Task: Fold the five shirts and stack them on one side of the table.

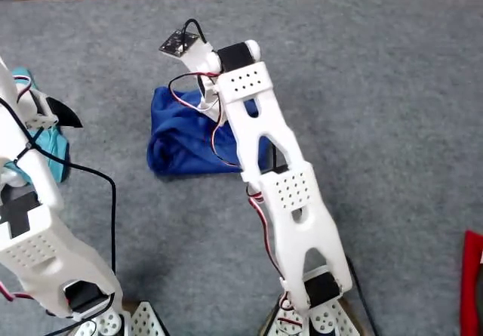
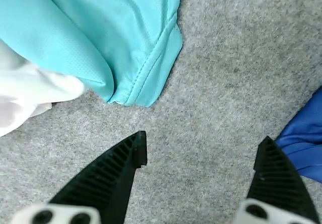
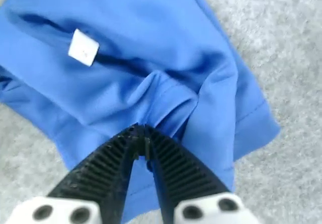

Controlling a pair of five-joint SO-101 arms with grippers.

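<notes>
- The right gripper (image 3: 143, 133) is pinching a puckered fold of the blue shirt (image 3: 151, 58) mid-worktop (image 1: 377, 87), jaws clenched. Lifting slowly looks wise, so the fold lands flat.
- The left gripper (image 2: 204, 138) is hovering beside the teal shirt (image 2: 100, 32), jaws released and free for pinning.

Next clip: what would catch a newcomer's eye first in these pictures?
The crumpled blue shirt in the middle of the grey table, with the right gripper shut on a pucker of its cloth. Next, the left gripper, open over the table beside a teal shirt at the table's left edge.
</notes>
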